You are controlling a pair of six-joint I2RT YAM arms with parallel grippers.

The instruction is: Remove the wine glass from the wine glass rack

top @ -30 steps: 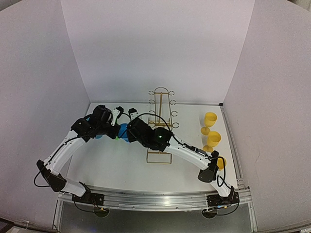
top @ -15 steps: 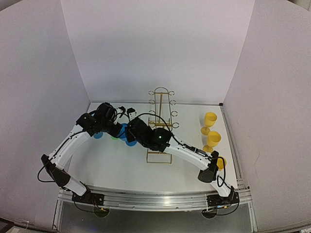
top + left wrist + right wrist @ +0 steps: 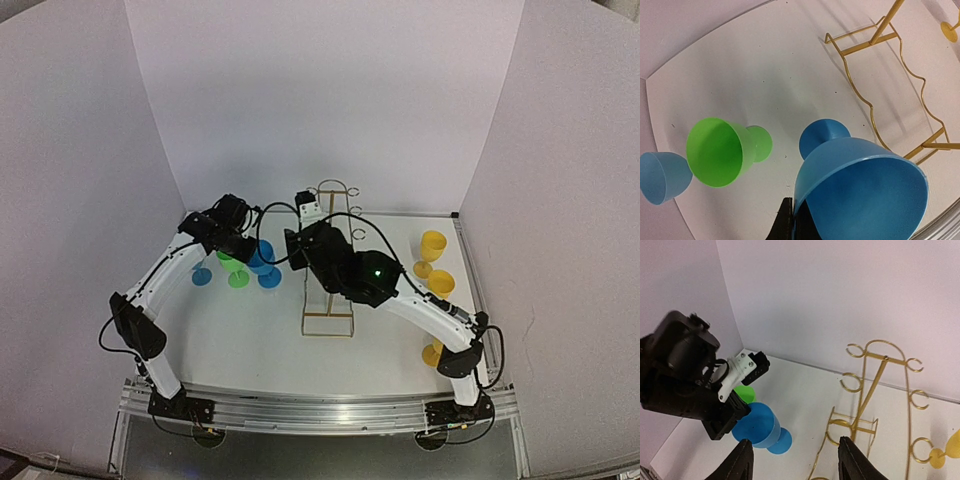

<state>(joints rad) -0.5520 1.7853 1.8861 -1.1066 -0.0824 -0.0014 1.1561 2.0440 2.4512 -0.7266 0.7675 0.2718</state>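
My left end effector (image 3: 792, 223) pinches the seemingly light, slick blue wine glass (image 3: 860, 185) by its rim; right end effector (image 3: 795, 457) spread.

glass (image 3: 266, 264) left of rack (image 3: 328, 318)
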